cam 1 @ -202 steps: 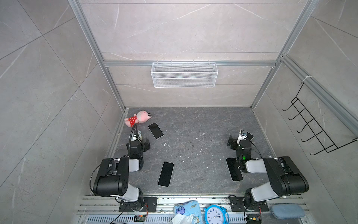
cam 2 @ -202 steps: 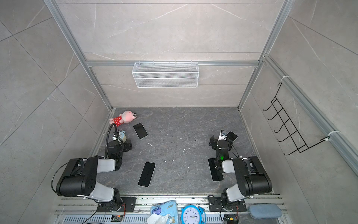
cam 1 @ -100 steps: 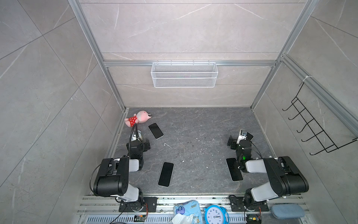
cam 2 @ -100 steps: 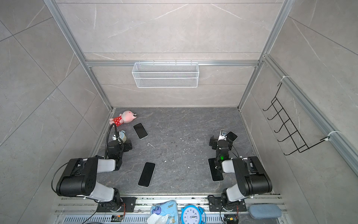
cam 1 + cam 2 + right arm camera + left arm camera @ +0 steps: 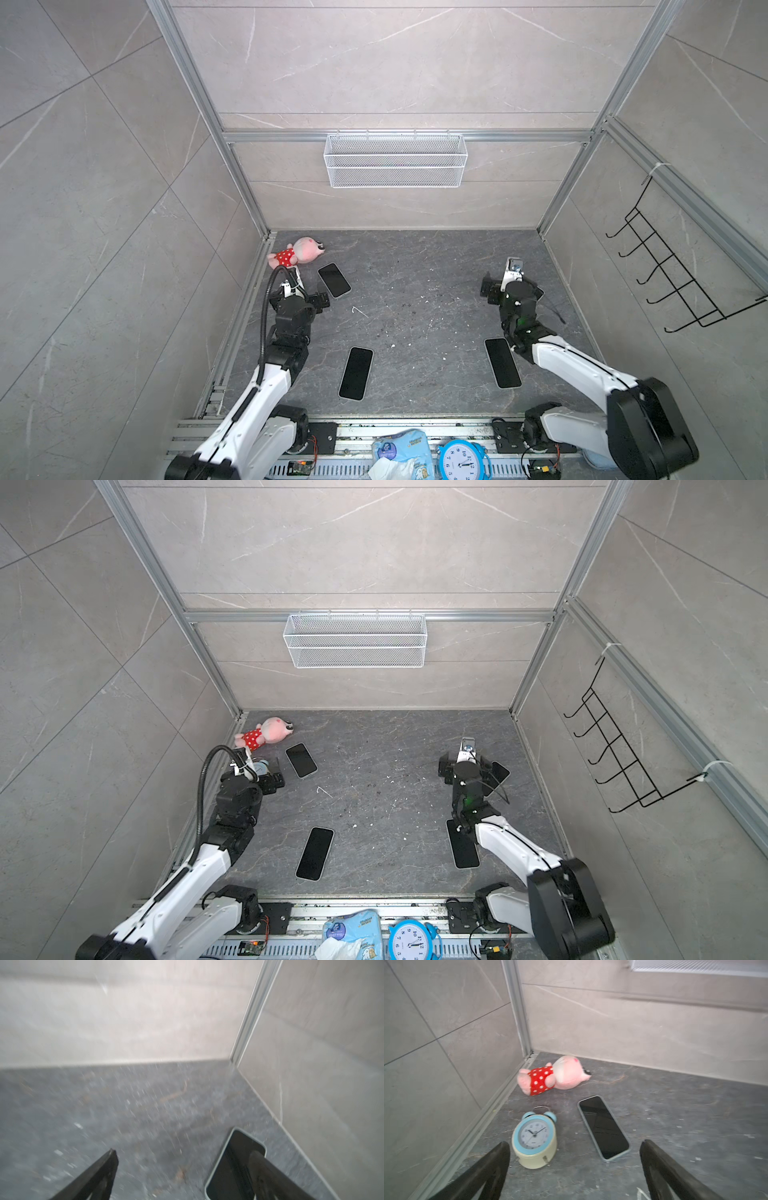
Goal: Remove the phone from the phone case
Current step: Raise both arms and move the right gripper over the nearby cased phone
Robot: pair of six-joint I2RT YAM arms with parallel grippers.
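left gripper (image 5: 574,1142) and right gripper (image 5: 182,1152) both gape wide, empty. phone (image 5: 603,1127) lies flat on the tabletop (image 5: 685,1105) by a clock (image 5: 534,1136), just ahead of the left one. best bet: pin the case (image 5: 615,1156) and peel a corner first.

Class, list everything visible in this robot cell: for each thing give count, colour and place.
table: one, dark grey, cell floor.
phones: four, black screens, on the table; one far left, one front middle, one front right, one far right.
plush toy: one, pink with red spotted dress, far-left corner.
alarm clocks: two, blue; one on the table far left, one at the front rail.
tissue pack: one, blue-white, front rail.
wire basket: one, white, back wall.
hook rack: one, black, right wall.
left gripper: black, open.
right gripper: black, open.
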